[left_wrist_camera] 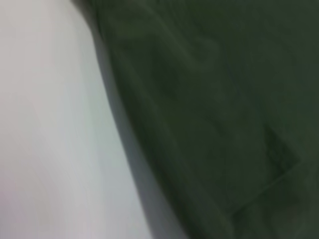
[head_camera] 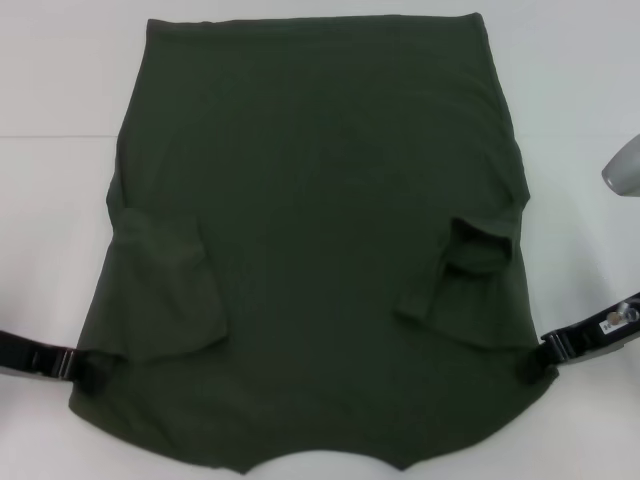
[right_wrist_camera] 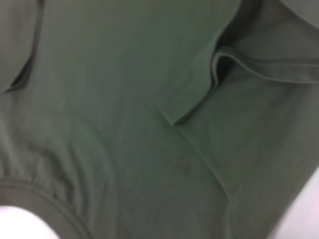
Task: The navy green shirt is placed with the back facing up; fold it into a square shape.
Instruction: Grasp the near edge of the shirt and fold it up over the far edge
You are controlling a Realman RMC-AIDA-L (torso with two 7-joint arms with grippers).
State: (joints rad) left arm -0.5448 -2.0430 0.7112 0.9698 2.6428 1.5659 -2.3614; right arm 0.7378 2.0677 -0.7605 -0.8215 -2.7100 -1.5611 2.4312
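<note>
Lying spread across the white counter (head_camera: 40, 200): one navy green shirt (head_camera: 320, 230), covering most of the surface, collar end nearest the robot and straight hem at the far side. Folded inward over the body: two short sleeves, one sleeve (head_camera: 160, 290) on the robot's left, one sleeve (head_camera: 475, 275) on the right, the left one lying flat on the back panel, the right one rumpled with a raised, gaping fold, each with its cuff pointing toward the middle. Showing in the right wrist view: the curved collar edge (right_wrist_camera: 45, 199) and the right sleeve's cuff. Reaching in low from each side, two black grippers: left gripper (head_camera: 88, 372) touching the shirt's left shoulder edge, right gripper (head_camera: 530, 365) touching the right shoulder edge. Pinching the fabric or merely resting beside it: impossible to tell for either one. Sitting at the far right edge of the counter: one grey rounded object (head_camera: 622, 165), only partly visible.
</note>
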